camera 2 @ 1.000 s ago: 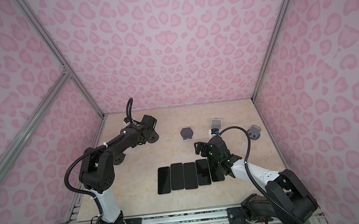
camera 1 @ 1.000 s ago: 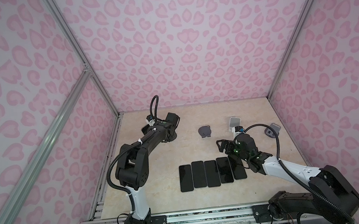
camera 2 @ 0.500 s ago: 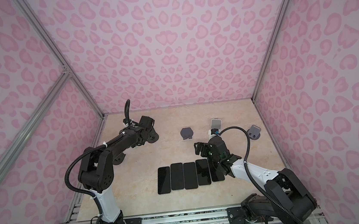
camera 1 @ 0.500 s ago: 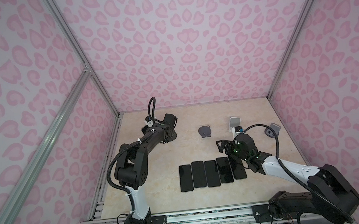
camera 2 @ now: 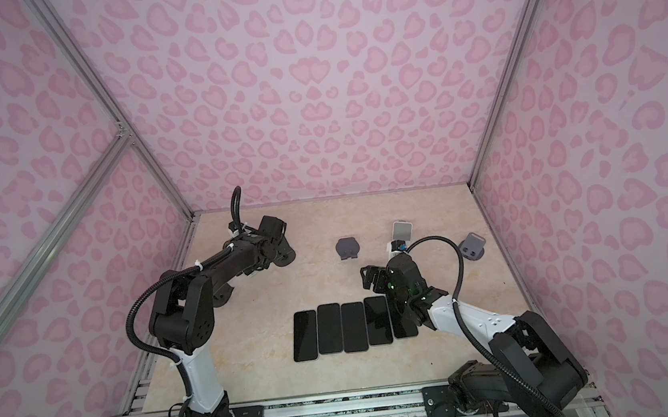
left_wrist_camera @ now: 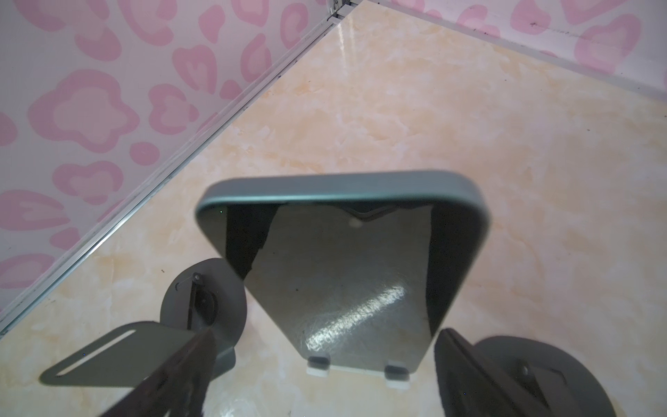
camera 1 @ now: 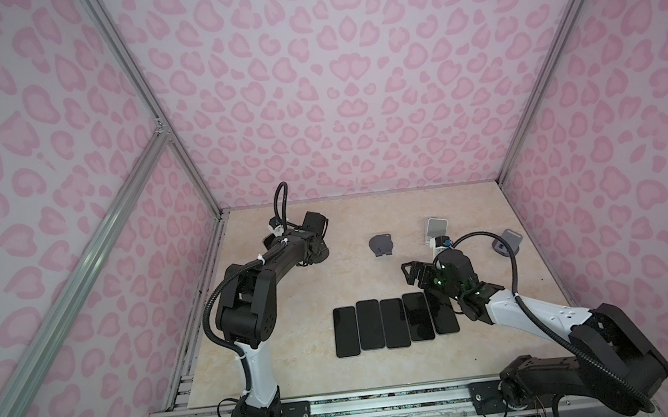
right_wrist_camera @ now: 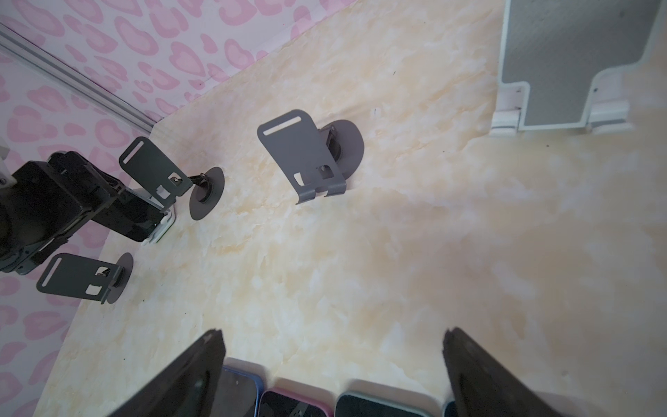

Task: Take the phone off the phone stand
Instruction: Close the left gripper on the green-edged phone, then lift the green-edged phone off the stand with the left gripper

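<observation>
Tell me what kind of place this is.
Probably a robot test booth: pink-print walls on metal framing, two arms bolted to a front rail, and five phones lined up near stands.

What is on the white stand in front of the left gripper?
A phone leans on it, screen toward the wrist camera. Only the white lip of the stand shows; the phone covers the rest.
</observation>
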Tool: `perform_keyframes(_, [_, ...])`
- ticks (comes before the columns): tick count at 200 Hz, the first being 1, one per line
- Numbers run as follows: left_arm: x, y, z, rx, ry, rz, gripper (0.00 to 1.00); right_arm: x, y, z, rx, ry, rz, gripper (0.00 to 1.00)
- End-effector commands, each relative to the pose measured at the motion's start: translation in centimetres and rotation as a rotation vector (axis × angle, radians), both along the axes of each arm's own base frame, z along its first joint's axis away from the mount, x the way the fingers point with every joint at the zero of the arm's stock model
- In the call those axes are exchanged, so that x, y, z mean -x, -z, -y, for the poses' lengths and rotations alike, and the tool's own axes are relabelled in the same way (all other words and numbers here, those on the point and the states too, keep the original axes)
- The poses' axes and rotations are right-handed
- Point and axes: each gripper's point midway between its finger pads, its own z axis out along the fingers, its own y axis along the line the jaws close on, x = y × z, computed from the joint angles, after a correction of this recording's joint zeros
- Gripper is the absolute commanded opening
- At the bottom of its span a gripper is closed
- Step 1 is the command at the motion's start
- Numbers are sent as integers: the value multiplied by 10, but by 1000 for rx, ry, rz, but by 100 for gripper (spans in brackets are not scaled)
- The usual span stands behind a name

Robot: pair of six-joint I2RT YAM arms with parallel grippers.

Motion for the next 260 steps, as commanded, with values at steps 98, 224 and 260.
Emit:
perform_keyframes(98, [-16,12,-1,24,-8,21,97,-5,-1,-7,-10,-21,10,97])
perform_keyframes(224, [-24,15,-9,24,-2,47,85,-6,6,-14,-19,-49,-14,94])
perform_keyframes(260, [-20,11,-12,11,-4,53,80,-6,7,-15,-21,-54,-19,93])
